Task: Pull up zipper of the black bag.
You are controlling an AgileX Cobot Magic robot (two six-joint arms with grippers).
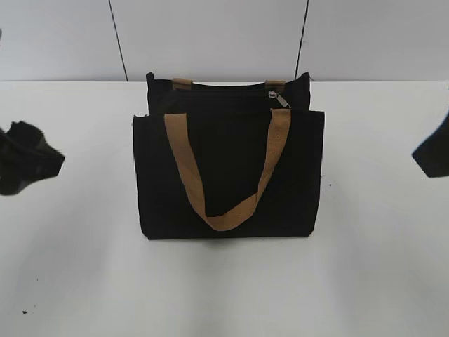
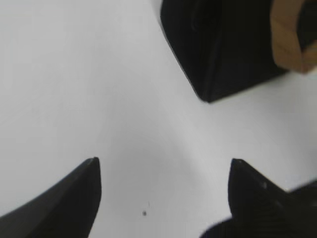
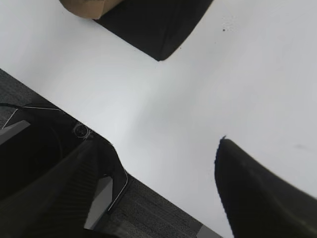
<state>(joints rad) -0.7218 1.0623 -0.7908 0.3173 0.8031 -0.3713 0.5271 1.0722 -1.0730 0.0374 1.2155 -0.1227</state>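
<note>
Left claw [image 2: 163, 171] wide open, empty, left of the black bag [image 1: 228, 175]; right claw [image 3: 168, 153] likewise (nothing held), right of it.

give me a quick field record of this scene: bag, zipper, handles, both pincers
bag: black bag standing upright on the white table, front panel toward the exterior camera
zipper: runs along the top edge, silver pull tab at the right end
handle: tan front strap hanging down in a loop over the front panel
left pincer: open, over bare table, apart from the bag
right pincer: open, over the table near its edge, apart from the bag
contact: neither pincer touches anything
</note>
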